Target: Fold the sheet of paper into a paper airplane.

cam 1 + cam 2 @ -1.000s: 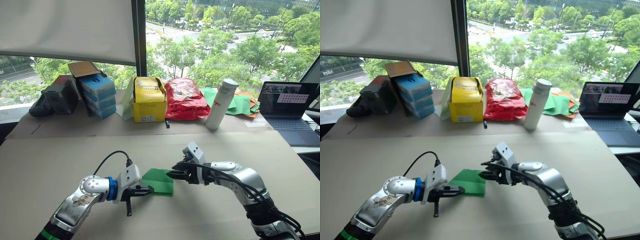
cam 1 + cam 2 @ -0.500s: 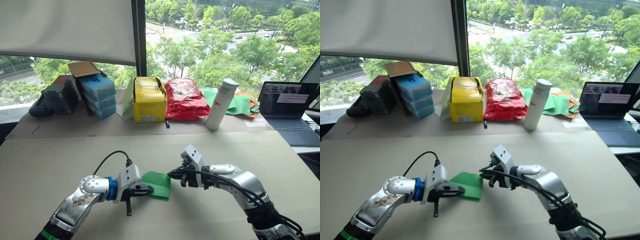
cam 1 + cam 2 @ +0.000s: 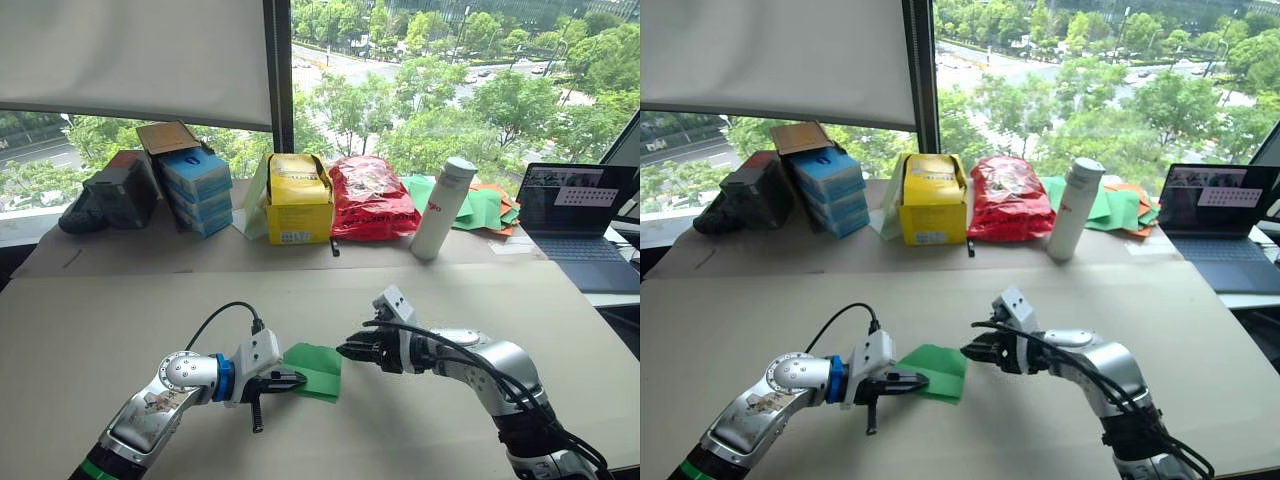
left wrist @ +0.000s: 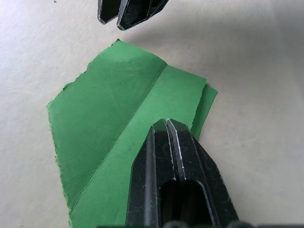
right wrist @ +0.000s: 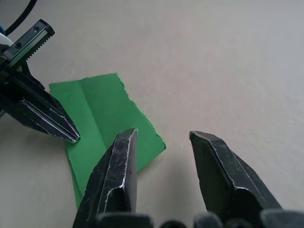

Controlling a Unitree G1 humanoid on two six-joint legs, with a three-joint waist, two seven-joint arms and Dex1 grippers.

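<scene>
The sheet of paper is bright green, folded with a lengthwise crease, and lies on the tan table between my two arms. My left gripper is shut, and its tips rest on top of the paper near the left edge. My right gripper is open just off the paper's right edge. In the right wrist view one of its fingers hangs over the paper's corner, and the other is over bare table.
Along the far edge under the window stand a white bottle, a red bag, a yellow box, blue boxes and a heap of green and orange sheets. A laptop is at the far right.
My right gripper turned at the wrist and drew back slightly to the right, off the paper. The paper's right edge shifted a little. My left gripper stayed put.
</scene>
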